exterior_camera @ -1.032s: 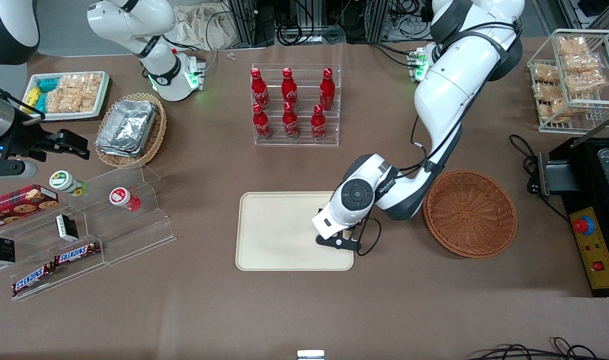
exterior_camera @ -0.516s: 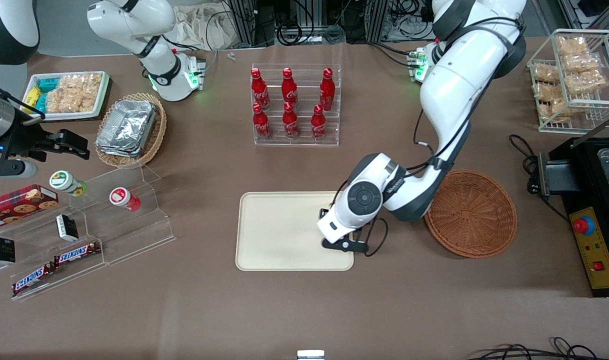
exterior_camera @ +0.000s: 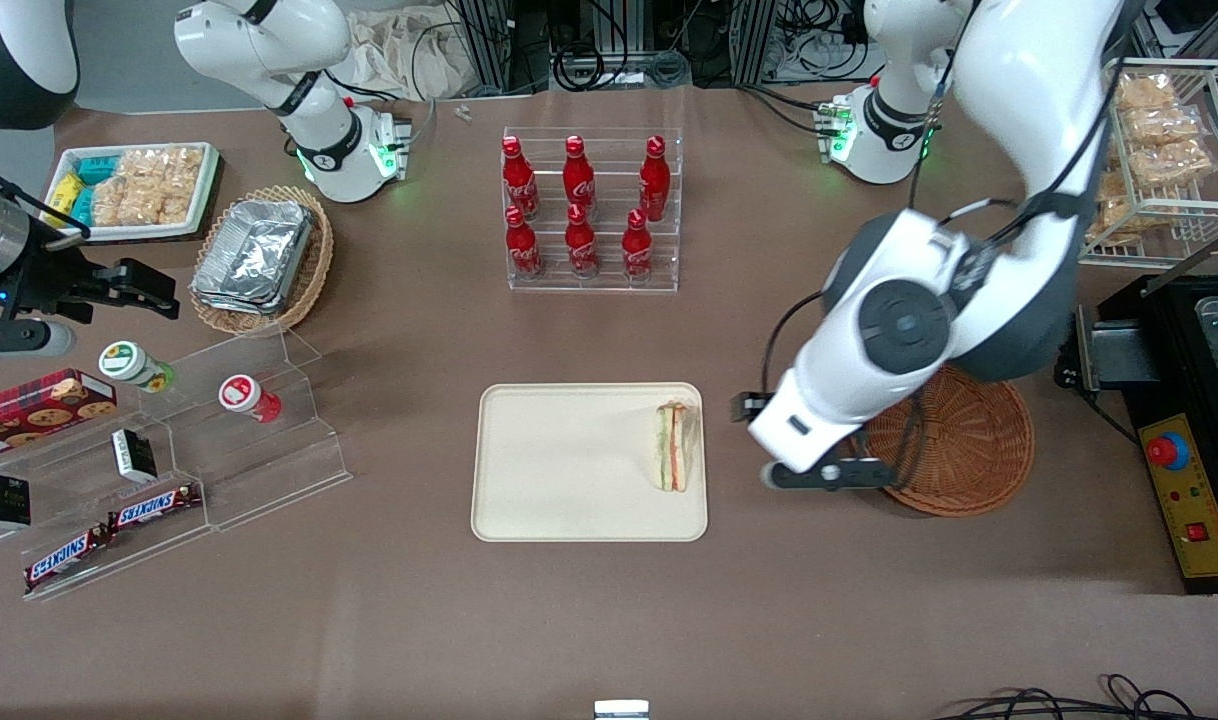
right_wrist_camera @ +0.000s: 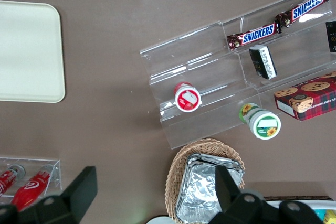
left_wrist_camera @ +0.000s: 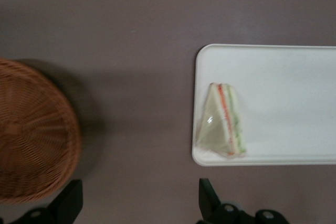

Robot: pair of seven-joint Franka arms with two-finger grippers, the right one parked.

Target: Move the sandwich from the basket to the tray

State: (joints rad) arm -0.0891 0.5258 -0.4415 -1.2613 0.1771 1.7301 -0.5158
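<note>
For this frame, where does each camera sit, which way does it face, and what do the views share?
Front view: high above the table, looking down; both arms show, the left arm's tool open, raised between tray and basket.
Left wrist view: on the working arm, facing straight down; its two fingertips show, spread apart.
Right wrist view: on the parked arm, facing down at a snack stand; its own fingers show.
Shared: front and left wrist views both show the sandwich on the tray.
</note>
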